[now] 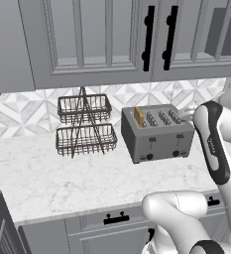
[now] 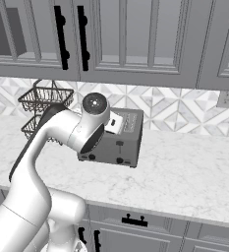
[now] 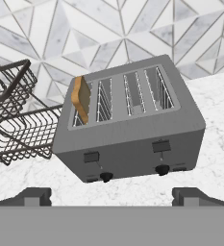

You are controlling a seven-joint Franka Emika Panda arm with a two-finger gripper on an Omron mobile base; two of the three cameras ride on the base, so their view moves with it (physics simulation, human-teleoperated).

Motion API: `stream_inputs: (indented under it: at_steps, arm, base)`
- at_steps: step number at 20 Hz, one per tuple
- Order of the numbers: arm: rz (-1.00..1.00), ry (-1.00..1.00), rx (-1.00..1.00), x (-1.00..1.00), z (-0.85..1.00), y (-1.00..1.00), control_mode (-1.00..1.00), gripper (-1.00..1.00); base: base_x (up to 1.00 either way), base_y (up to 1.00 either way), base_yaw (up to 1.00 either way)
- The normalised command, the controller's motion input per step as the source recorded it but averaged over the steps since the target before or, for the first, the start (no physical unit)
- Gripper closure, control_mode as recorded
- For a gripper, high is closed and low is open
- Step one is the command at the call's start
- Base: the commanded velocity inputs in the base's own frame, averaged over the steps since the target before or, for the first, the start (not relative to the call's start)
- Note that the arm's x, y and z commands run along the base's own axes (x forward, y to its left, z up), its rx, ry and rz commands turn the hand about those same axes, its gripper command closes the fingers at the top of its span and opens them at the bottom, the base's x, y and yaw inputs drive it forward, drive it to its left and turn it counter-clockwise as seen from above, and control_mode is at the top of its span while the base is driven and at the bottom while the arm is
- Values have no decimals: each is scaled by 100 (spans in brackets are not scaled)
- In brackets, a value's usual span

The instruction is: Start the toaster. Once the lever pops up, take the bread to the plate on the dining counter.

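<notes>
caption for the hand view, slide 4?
Open tool hovers before the four-slot toaster, bread upright in its leftmost slot, wire basket rack alongside.

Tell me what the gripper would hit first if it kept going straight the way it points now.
Most likely the toaster: the open gripper looks straight at its front face, between the two levers, with nothing in between. The bread sits in the leftmost slot, off that line. Depth is hard to judge here.

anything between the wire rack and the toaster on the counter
Nothing. In the left base view the stretch of marble counter between the rack and the toaster is bare; the two stand apart.
</notes>
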Motion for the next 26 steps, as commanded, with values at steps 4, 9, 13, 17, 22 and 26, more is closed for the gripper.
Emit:
stream_inputs:
  at_steps: [4,9,13,17,22,26]
  arm:
    - [0,0,0,0,0,0,-100,-100]
    - [0,0,0,0,0,0,-100,-100]
    - [0,0,0,0,0,0,-100,-100]
    - [0,0,0,0,0,0,-100,-100]
    - [0,0,0,0,0,0,-100,-100]
    - [0,0,0,0,0,0,-100,-100]
  base:
    - [0,0,0]
    - [0,0,0]
    - [0,0,0]
    - [0,0,0]
    - [0,0,0]
    - [0,0,0]
